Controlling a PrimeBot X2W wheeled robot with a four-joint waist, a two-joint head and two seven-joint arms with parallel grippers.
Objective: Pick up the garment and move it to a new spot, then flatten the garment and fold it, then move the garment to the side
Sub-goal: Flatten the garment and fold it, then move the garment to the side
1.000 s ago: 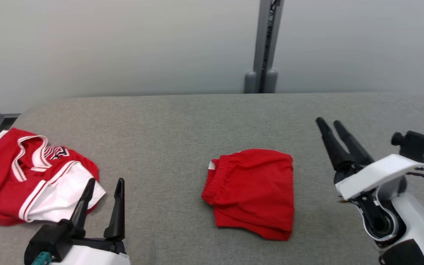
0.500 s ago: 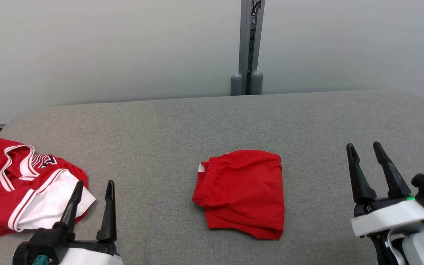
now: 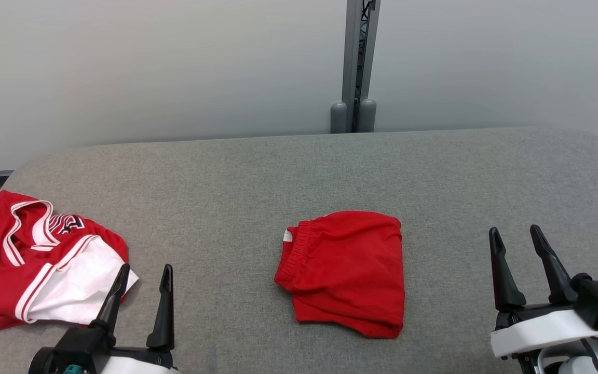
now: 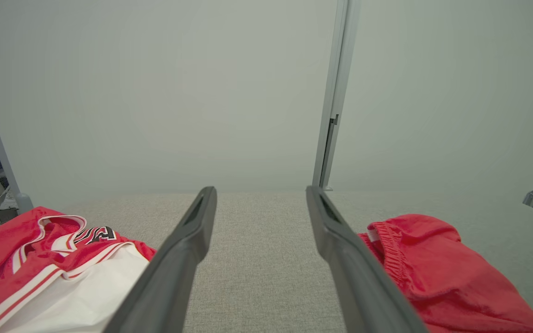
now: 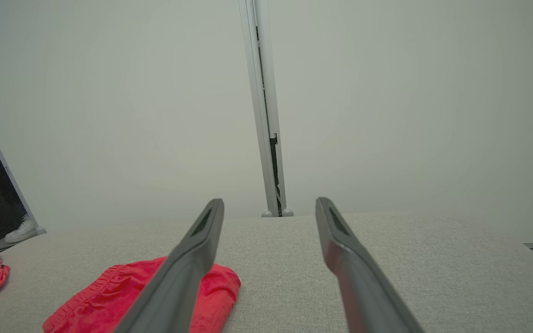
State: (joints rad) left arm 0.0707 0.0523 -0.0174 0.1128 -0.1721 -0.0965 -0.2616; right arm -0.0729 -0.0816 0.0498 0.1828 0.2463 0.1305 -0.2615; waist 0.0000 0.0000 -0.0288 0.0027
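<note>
Folded red shorts (image 3: 343,272) lie mid-surface; both tools released.
The shorts rest in the middle of the grey surface (image 3: 226,176), touched by nothing. The left tool (image 3: 146,267) hovers with fingers spread and empty, just beside a crumpled red-and-white jersey (image 3: 34,265). The right tool (image 3: 514,230), equally spread and empty, hovers well apart on the shorts' right.

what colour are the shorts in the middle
The shorts are plain red, best seen in the head view.
</note>
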